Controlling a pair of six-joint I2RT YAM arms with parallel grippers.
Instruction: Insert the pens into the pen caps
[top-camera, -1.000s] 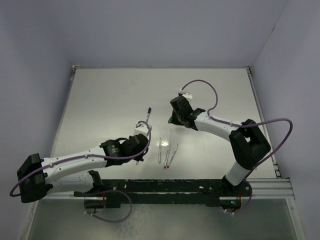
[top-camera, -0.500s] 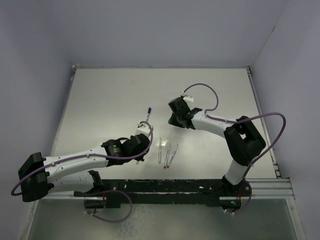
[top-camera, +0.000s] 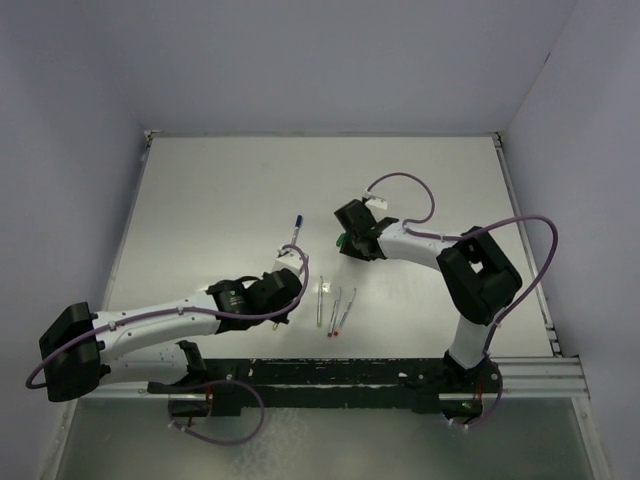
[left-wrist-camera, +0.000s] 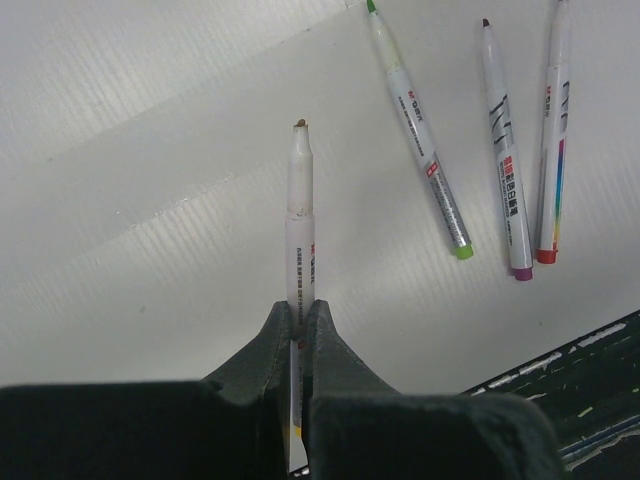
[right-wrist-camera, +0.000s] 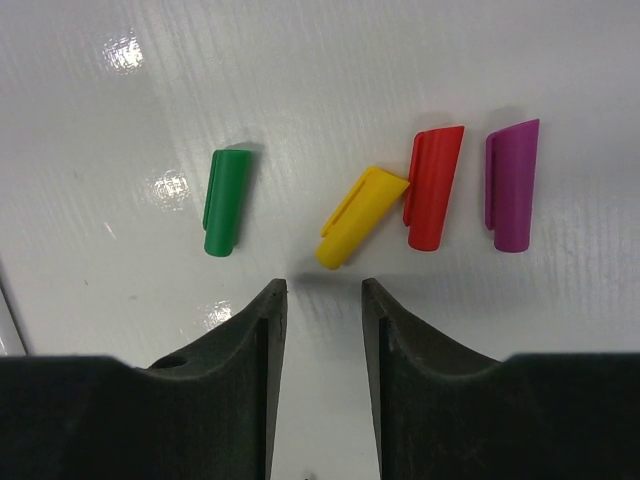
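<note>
From above, four loose pens (top-camera: 335, 308) lie on the table (top-camera: 220, 200). Left wrist: the left gripper (left-wrist-camera: 303, 312) is clamped on a fifth pen (left-wrist-camera: 300, 210). Right wrist: the right gripper (right-wrist-camera: 322, 292), fingers apart, hovers near the empty yellow cap (right-wrist-camera: 360, 215), which touches the red cap (right-wrist-camera: 433, 187); pinch it squarely, without dragging the red along.

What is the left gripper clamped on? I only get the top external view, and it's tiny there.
Observer: The left gripper is shut on an uncapped pen, its tip pointing away from the fingers.
Operator: And what lies below the other arm's wrist?
Observer: Four loose ones lie there: green cap, yellow cap, red cap, purple cap.
Operator: Is it gripping one?
Observer: No, the right gripper is open, jaws apart just short of the yellow cap.
</note>
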